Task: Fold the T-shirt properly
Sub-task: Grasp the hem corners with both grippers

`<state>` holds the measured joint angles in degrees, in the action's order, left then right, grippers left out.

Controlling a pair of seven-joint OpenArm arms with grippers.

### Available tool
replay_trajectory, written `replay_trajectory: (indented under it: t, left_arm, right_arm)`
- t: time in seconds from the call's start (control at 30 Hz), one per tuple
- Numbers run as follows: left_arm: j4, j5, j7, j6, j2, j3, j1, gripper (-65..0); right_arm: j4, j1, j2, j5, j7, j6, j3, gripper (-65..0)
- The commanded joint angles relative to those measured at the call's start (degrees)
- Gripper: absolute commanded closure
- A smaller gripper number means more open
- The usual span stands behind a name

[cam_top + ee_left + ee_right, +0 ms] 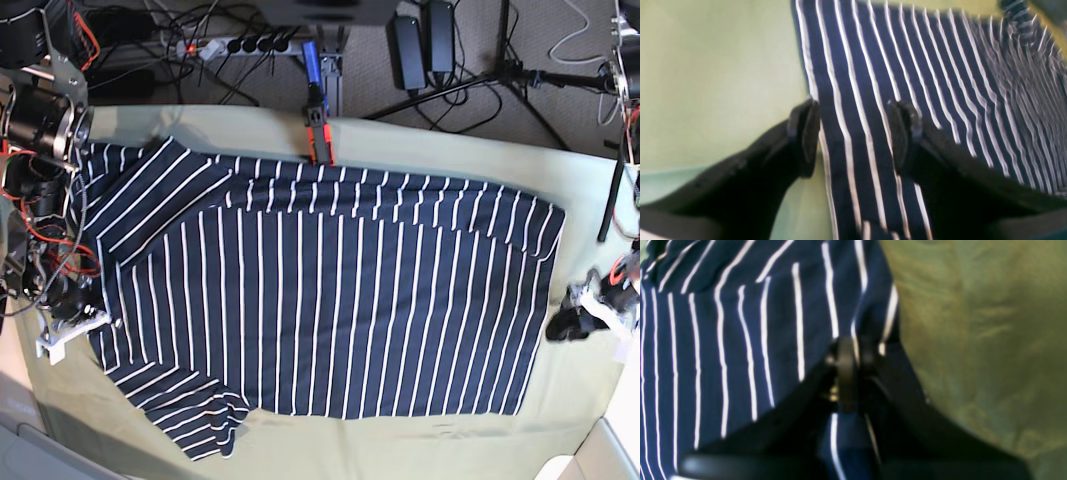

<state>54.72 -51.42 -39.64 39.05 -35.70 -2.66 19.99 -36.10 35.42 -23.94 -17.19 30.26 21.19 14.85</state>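
The T-shirt [330, 300], dark navy with thin white stripes, lies on the olive-green table cloth [450, 140] with its far side folded in over the body. At the shirt's left edge in the base view, my right gripper [88, 312] is shut on it. The right wrist view shows that gripper [851, 356] pinching a fold of the T-shirt [723, 323] between closed fingers. My left gripper [562, 325] is at the shirt's right edge. In the left wrist view this gripper [855, 133] is open, its two fingers straddling the striped border of the T-shirt [907, 66], one over the cloth [706, 83].
An orange and blue clamp [318, 110] sits at the table's back edge. Behind it on the floor are a power strip [240, 45], cables and a stand [520, 75]. A pale object [600, 455] shows at the bottom right corner.
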Motion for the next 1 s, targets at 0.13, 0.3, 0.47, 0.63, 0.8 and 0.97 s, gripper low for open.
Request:
replay_trajectory:
  t: [0.13,0.3,0.47,0.63,0.8,0.97]
  left_arm:
    - [-10.9,3.4,3.7,1.0,1.4,0.7,9.6,-36.3]
    - [-19.8,8.8,8.4,1.0,4.0,0.8,14.4,-36.2]
    - [-25.3,16.2,12.9,-3.1,6.6,0.8,16.7,-36.2]
    - [-28.4,21.0,15.7,-9.5,8.1,0.8,17.1,-36.2]
    - [-28.5,23.7,18.1,-13.6,8.0,0.8,17.4,-36.2]
    - [-28.5,23.6,17.7,-13.7,8.4,0.8,17.3,-36.1]
  right_arm:
    - [-1.1,0.5,-1.0,-0.4,-1.1,0.7,0.1,0.0]
    - [-1.1,-0.5,-1.0,-0.4,-0.9,0.7,0.1,0.0]
    - [-1.1,-1.2,-1.0,-0.4,-0.9,0.7,0.1,0.0]
    - [-1.1,-1.5,-1.0,-0.4,-0.9,0.7,0.1,0.0]
    - [-1.1,-1.6,-1.0,-0.4,-0.9,0.7,0.1,0.0]
    - [-1.1,-1.6,-1.0,-1.8,-0.9,0.7,0.1,0.0]
